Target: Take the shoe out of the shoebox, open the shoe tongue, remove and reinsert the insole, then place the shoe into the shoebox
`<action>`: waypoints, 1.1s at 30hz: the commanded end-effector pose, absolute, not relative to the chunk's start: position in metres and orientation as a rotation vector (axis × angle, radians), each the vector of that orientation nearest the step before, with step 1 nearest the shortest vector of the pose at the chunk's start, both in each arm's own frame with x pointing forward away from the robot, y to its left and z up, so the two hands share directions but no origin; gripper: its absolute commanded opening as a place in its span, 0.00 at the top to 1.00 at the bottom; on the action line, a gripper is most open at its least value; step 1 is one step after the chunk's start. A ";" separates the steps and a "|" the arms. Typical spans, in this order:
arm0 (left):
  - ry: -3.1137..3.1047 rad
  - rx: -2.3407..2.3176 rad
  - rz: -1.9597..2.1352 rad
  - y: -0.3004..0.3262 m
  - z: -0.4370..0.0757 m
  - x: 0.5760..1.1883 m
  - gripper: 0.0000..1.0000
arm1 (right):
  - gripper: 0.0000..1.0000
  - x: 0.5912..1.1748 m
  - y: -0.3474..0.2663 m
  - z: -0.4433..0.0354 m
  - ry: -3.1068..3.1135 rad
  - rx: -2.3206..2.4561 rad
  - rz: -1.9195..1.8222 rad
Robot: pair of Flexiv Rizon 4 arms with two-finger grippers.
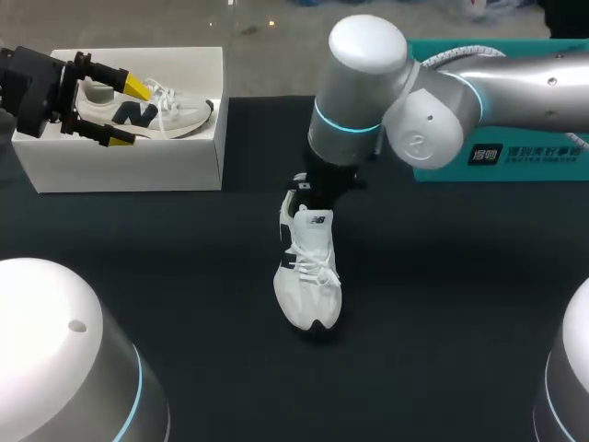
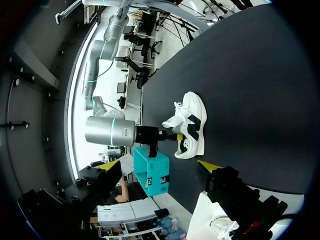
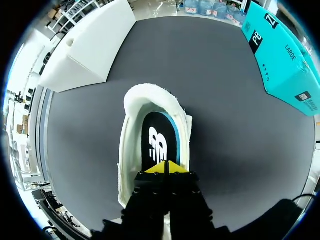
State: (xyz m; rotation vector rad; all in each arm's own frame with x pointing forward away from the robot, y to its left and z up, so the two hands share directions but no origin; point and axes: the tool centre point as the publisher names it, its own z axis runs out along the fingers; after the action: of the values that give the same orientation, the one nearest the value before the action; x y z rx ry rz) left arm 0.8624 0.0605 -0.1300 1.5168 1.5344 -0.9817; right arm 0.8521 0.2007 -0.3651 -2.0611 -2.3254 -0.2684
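Note:
A white shoe (image 1: pixel 308 272) lies on the black table (image 1: pixel 184 267), toe toward me. My right arm comes in from the right, and its gripper (image 3: pixel 166 168) is shut, its yellow tips together inside the shoe's heel opening (image 3: pixel 150 107). The tips rest toward the tongue end of the black insole (image 3: pixel 159 142). I cannot tell whether they pinch it. A second white shoe (image 1: pixel 156 112) sits in the white shoebox (image 1: pixel 120 161) at the back left. My left gripper (image 1: pixel 129 112) hovers open over that box, holding nothing. The left wrist view shows the table shoe (image 2: pixel 190 125) ahead of the left gripper (image 2: pixel 157 165).
A teal box (image 1: pixel 497 152) stands at the back right, behind my right arm. The shoebox wall (image 3: pixel 95 50) lies ahead of the right gripper, beyond the shoe. Black tabletop surrounds the shoe on all sides.

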 end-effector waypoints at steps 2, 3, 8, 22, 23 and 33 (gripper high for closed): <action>1.538 1.520 -0.979 0.060 -0.129 0.862 0.00 | 1.00 0.853 0.215 -0.387 -2.328 -2.059 -0.227; 1.538 1.520 -0.979 0.060 -0.129 0.862 0.00 | 1.00 0.852 0.216 -0.390 -2.325 -2.055 -0.219; 1.538 1.520 -0.979 0.060 -0.129 0.862 0.00 | 1.00 0.853 0.220 -0.400 -2.307 -2.058 -0.222; 1.538 1.520 -0.979 0.060 -0.129 0.862 0.00 | 1.00 0.856 0.234 -0.412 -2.249 -2.073 -0.313; 1.538 1.520 -0.979 0.060 -0.129 0.862 0.00 | 1.00 0.856 0.236 -0.410 -2.251 -2.068 -0.318; 1.538 1.520 -0.979 0.060 -0.129 0.862 0.00 | 1.00 0.861 0.229 -0.373 -2.388 -2.119 -0.339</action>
State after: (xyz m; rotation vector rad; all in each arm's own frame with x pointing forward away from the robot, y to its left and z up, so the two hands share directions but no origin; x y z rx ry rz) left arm 0.8624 0.0605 -0.1300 1.5168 1.5344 -0.9817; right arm 0.8676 0.2323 -0.3915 -2.0819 -2.3654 -0.3489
